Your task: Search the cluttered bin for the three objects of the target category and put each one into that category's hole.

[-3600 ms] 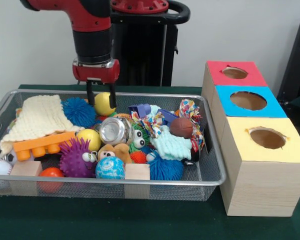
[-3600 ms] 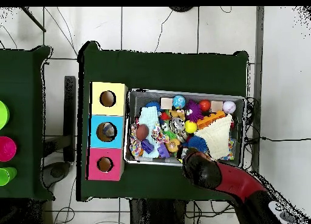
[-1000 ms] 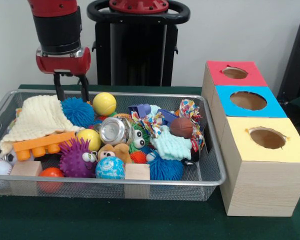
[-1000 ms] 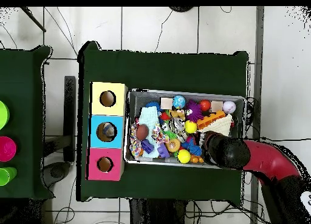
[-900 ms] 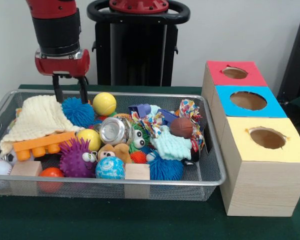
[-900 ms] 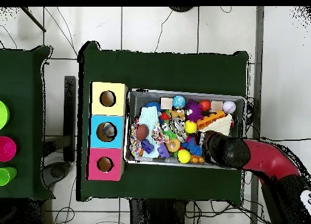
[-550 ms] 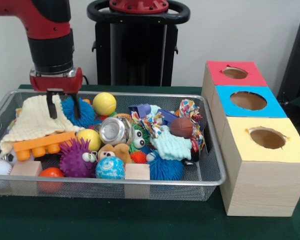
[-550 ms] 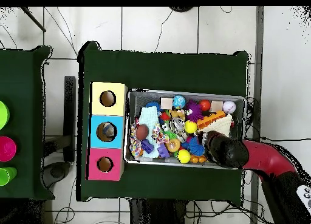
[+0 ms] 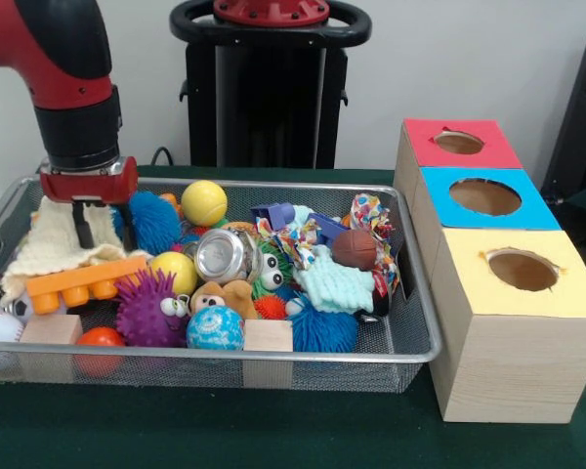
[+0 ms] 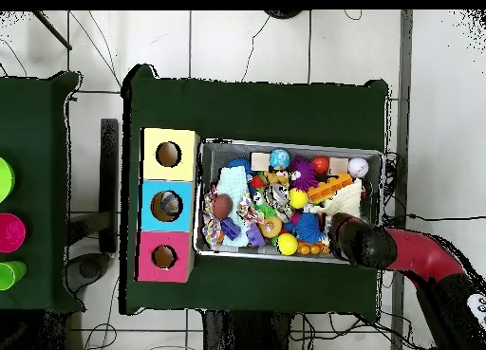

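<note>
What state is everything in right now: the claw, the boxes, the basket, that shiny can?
gripper: open, fingers down on the cream cloth.
wire basket: upright, full of toys.
silver can: lying on its side, end facing the camera.
red box: hole open.
blue box: hole open.
yellow box: hole open.
yellow ball: loose, untouched.

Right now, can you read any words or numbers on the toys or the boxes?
None: no word, number or label can be read in either view.
The colourful patterned cloth carries a print, too small to tell whether it holds letters.
The red-topped box, the blue-topped box and the yellow-topped box show plain colour and a hole, with no writing.
</note>
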Robot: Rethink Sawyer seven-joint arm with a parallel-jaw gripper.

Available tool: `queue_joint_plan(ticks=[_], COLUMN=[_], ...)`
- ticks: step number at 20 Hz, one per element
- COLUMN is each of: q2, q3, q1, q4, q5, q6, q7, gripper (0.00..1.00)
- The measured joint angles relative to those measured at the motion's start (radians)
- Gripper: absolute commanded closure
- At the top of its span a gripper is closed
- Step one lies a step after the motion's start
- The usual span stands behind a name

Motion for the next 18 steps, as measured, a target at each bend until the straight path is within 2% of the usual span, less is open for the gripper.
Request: queue_joint_plan(ticks=[9,10,18], q2=[0.029,0.031,0.038], q3=[0.022,0.023,0.023], q1=[-0.004,-0.004,-0.002], q4=[-0.033,-0.035,-0.035], q5=[-0.029,-0.039,-0.053], q6=[0.001,0.0,0.0], q7=[0.0,0.0,0.0], gripper=[0.0,1.0,1.0])
